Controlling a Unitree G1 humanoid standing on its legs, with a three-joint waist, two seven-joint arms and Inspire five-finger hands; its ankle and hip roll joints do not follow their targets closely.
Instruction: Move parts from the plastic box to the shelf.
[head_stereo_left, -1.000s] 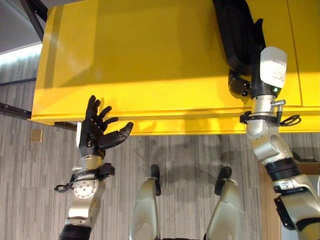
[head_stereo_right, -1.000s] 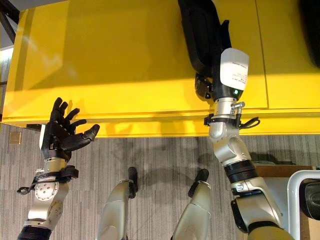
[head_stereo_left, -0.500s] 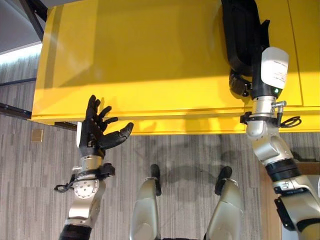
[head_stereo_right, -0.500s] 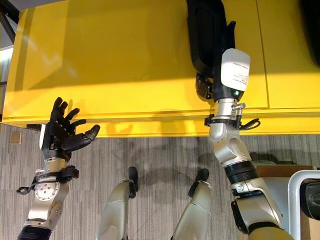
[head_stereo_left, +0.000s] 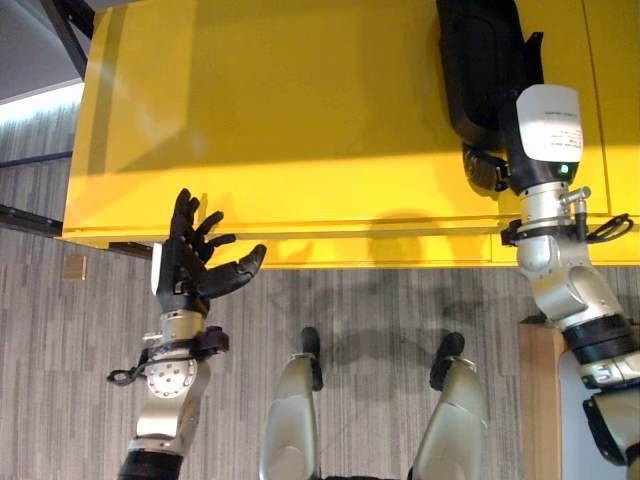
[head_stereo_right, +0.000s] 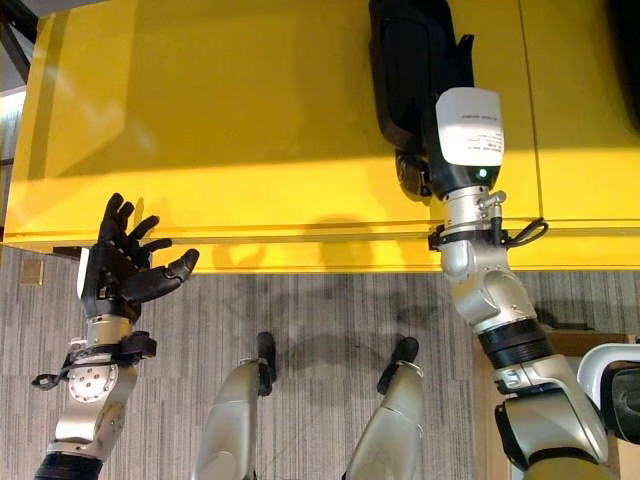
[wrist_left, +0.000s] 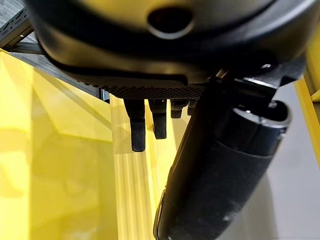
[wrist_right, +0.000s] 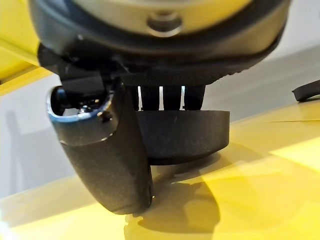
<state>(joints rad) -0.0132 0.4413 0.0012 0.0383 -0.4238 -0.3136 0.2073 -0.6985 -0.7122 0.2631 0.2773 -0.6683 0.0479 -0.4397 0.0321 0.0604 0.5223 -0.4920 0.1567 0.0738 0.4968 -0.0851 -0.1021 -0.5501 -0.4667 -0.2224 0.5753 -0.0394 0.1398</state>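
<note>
The black part, a long rounded dark piece, is lying flat on the yellow shelf, near the far right side of the surface. The right hand is reaching over the near end of it. In the right wrist view the fingers are lying on top of the part and the thumb is hanging down beside it, but I cannot tell if they are really gripping it or only resting on it.

The shelf is a wide, glossy yellow board, and it is reflecting the light and the shadows of the arms. A thin seam is running across it on the right. Under its front edge, a grey striped carpet floor is showing. A small square plate is sitting in the floor at the left. At the lower right, a white plastic box with something dark inside is standing on a wooden surface.

The left hand is staying in the air in front of the shelf edge, palm facing inward, with the fingers spread open and holding nothing.
</note>
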